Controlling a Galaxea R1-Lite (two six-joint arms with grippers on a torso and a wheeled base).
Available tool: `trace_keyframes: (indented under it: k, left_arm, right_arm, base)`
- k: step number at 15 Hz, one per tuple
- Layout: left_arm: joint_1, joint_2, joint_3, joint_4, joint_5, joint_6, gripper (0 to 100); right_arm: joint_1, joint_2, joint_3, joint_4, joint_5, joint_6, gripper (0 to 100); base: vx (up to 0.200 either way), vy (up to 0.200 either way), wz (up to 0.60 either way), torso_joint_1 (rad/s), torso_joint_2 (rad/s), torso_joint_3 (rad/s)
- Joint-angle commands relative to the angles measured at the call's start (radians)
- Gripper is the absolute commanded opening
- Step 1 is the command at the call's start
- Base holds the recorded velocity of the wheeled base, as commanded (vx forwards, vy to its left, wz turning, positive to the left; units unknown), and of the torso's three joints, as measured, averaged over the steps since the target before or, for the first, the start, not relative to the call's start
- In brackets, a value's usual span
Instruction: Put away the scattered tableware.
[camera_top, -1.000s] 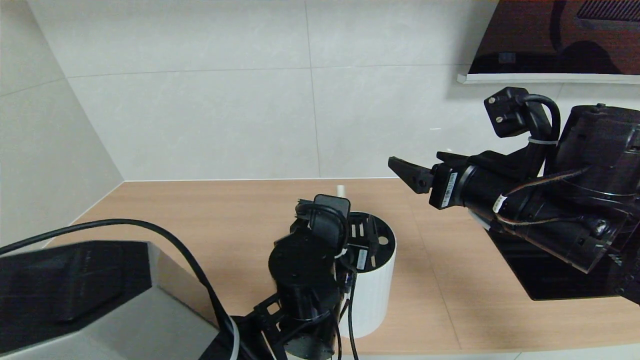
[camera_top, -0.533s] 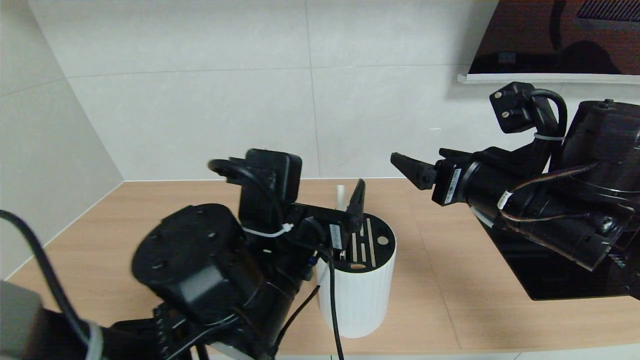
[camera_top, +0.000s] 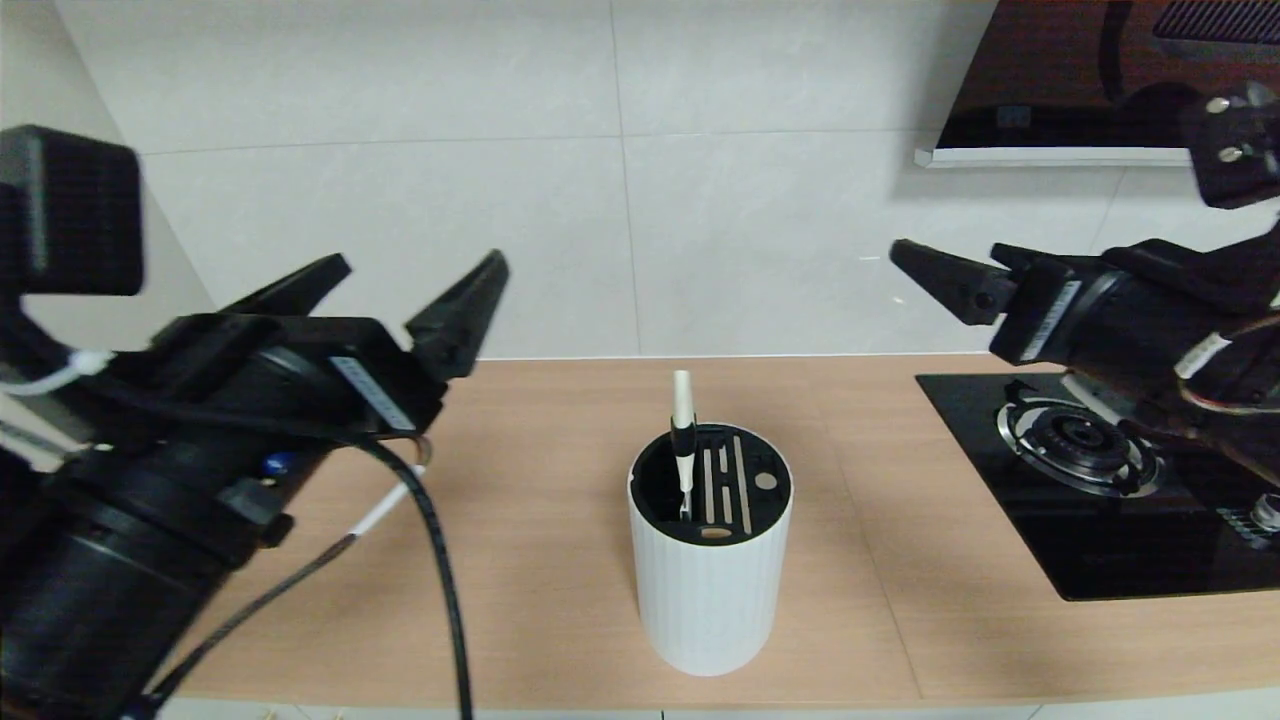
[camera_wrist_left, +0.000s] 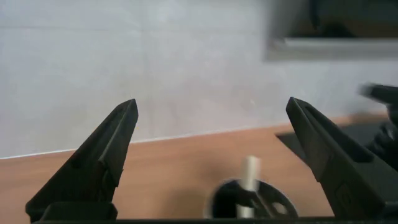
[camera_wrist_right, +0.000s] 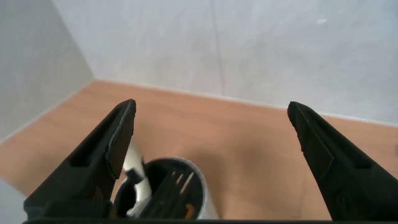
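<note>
Two grippers hang above the wooden countertop (camera_top: 500, 480), each with its fingers spread wide and nothing between them: the left gripper (camera_top: 412, 270) at the middle left of the head view, the right gripper (camera_top: 945, 258) at the upper right, above the black gas stove (camera_top: 1080, 470) in the frame. Low in the centre stands the white ribbed holder (camera_top: 710, 590). A utensil (camera_top: 682, 420) with a white handle and black neck stands upright in the open compartment at the left of its black slotted top, its handle rising above the rim.
</note>
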Motion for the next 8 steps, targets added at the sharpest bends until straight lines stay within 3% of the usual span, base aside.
trace_keyframes:
  k: [1,2,3,4,5,6,8]
  left_arm:
    - [0.131,-0.318,0.085,0.191,-0.012,-0.026,100]
    - [0.131,-0.372,0.089,0.242,-0.012,-0.023,100]
    - [0.134,-0.476,0.091,0.36,-0.012,-0.023,100]
    - [0.201,-0.626,0.091,0.56,-0.017,-0.023,100]
    - [0.234,-0.685,0.092,0.635,-0.023,-0.023,100]
    - [0.28,-0.801,0.086,0.757,-0.057,-0.02,100]
    - [0.373,-0.929,0.062,0.883,-0.106,0.011,100]
  right_arm:
    - [-0.116,-0.198,0.162,0.001,0.002,-0.058,100]
    - [-0.14,-0.233,0.196,0.001,0.004,-0.07,100]
    - [-0.166,-0.309,0.245,0.002,0.004,-0.075,100]
    - [-0.179,-0.447,0.308,0.01,0.002,-0.076,100]
    - [-0.18,-0.514,0.33,0.036,0.001,-0.078,100]
    - [-0.18,-0.668,0.35,0.143,0.001,-0.082,100]
    - [-0.246,-0.85,0.33,0.363,0.004,-0.088,100]
  base:
    - [0.0,0.0,0.0,0.0,0.0,0.0]
    - [0.0,0.0,0.0,0.0,0.0,0.0]
    - [0.0,0.0,0.0,0.0,0.0,0.0]
    - [0.0,0.0,0.0,0.0,0.0,0.0]
    - [0.0,0.0,0.0,0.0,0.0,0.0]
    - [0.0,0.0,0.0,0.0,0.0,0.0]
    - [0.0,0.0,0.0,0.0,0.0,0.0]
